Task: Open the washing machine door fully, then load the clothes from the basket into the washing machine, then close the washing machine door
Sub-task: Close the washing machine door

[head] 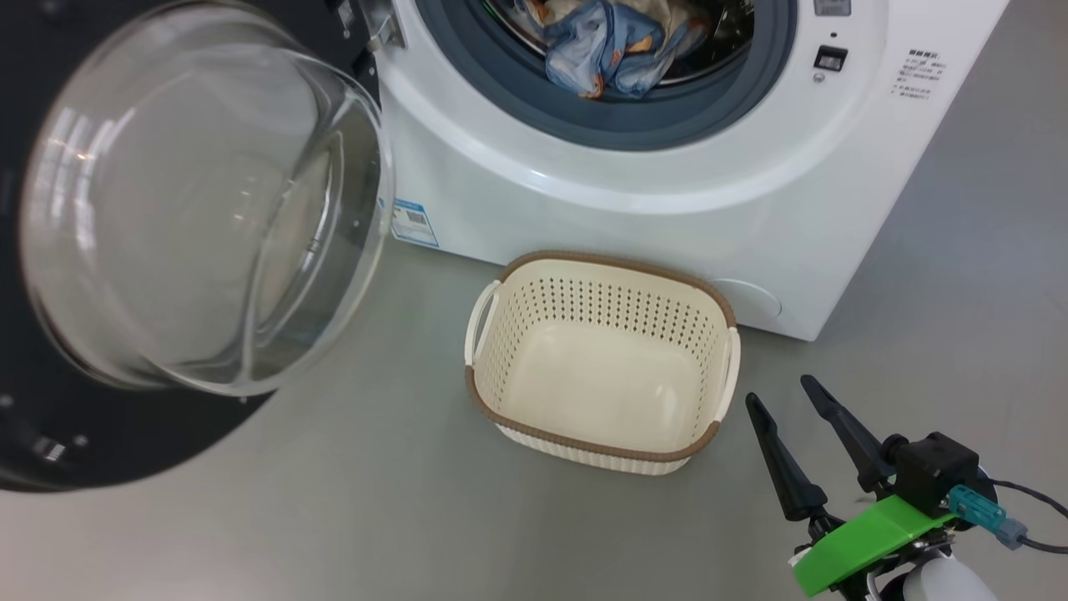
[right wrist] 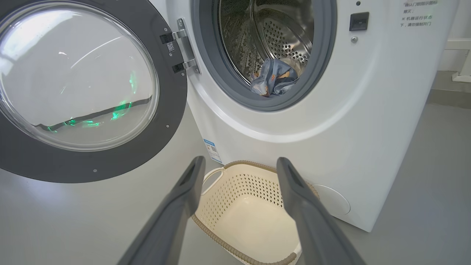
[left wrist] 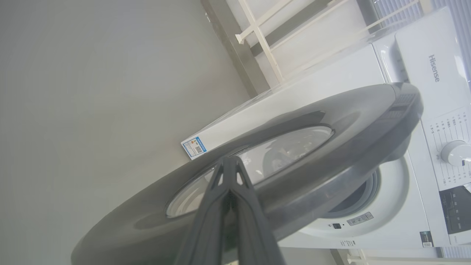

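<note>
Cream perforated basket empty; left claw pressed together at glossy black door, likely to push shut; right claw spread beside basket.

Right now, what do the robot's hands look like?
The right gripper has two long, pointy black fingers on a black block, with a bright green plate, a teal plug and a thin dark cable. Below it is a white forearm. The left gripper has dark grey fingers with small triangle holes near the tips.
</note>
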